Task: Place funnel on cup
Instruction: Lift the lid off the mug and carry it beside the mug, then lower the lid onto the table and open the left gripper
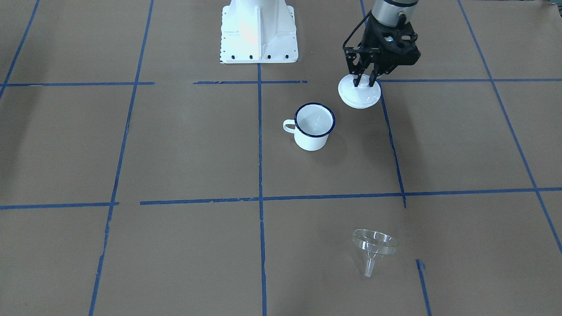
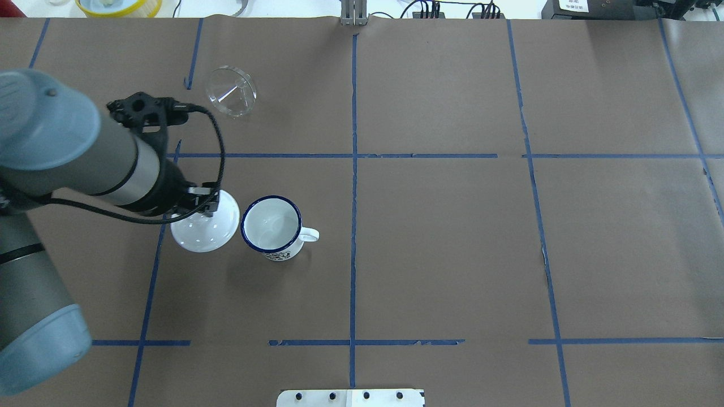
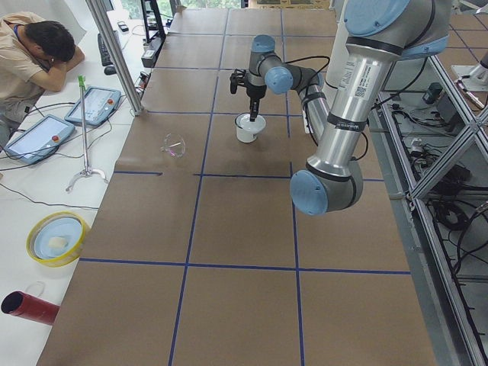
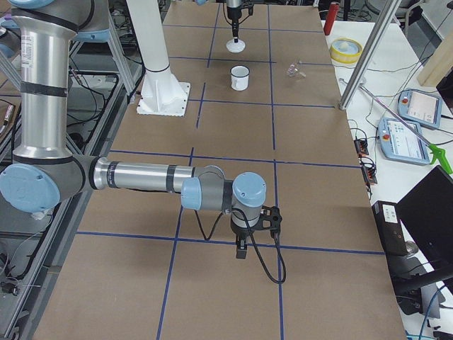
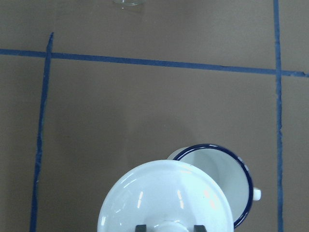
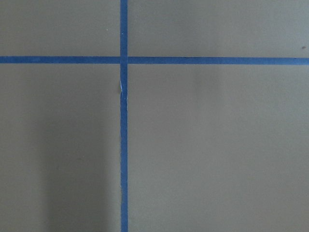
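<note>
Funnel (image 1: 373, 247) nearest camera, tipped on its side on the table paper, well apart from the cup (image 1: 312, 131). Cup upright, mouth uncovered. Just beside it the lid is held up in the air (image 1: 359, 99), with the left gripper (image 1: 364, 84) clamped on the knob, presumably to clear the mouth for the funnel. Right gripper (image 4: 242, 249) is well apart from all 3; cannot tell its closure.

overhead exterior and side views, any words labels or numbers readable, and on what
No text is legible.
White enamel mug with a dark blue rim: dark print low on its side, too blurred.
White sticker on the right arm's silver forearm: too small.
White label on a black box: blurred.
</note>
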